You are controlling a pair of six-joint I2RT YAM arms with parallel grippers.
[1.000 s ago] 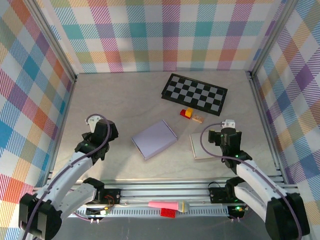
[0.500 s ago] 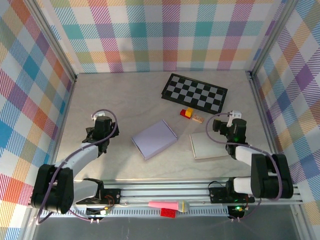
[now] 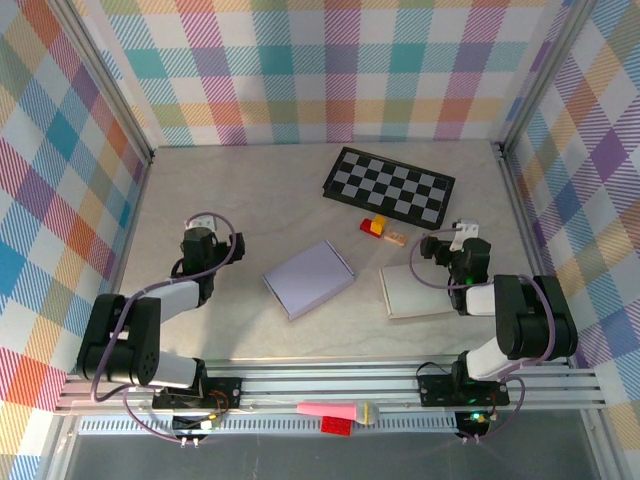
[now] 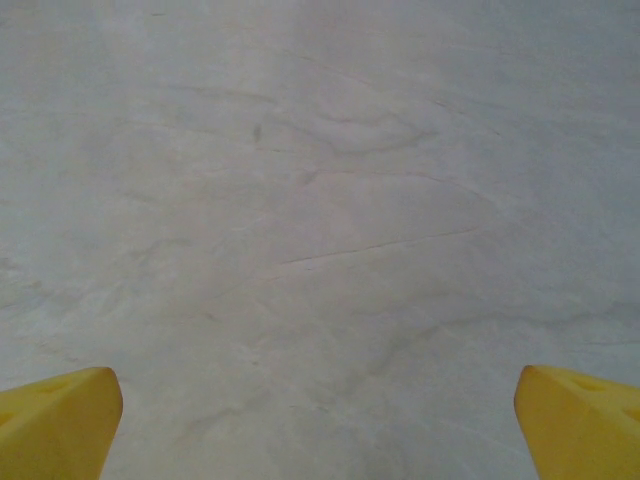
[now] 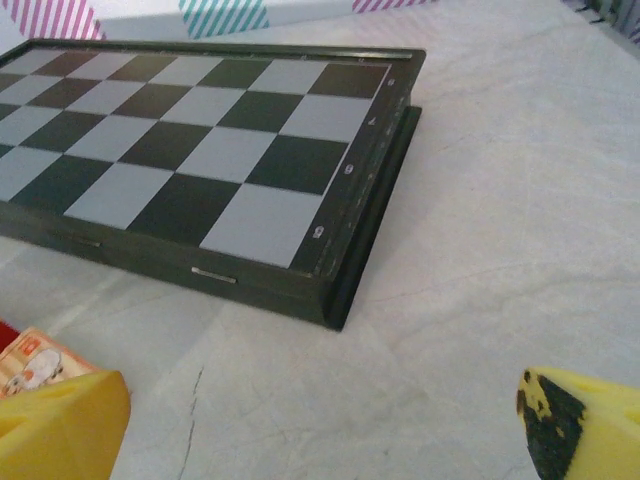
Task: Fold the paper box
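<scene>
Plaid walls (image 3: 300, 70) ring a pale worktop (image 3: 250, 200). The paper box (image 3: 308, 278) lies flat. The left gripper (image 4: 320, 425) and right gripper (image 5: 320, 420) are both released. The chessboard (image 5: 190, 150) edge markings are unreadable.

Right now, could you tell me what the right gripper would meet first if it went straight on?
Most likely the chessboard, at its near corner: the right gripper points there, with bare table between, though depth is hard to judge.
</scene>
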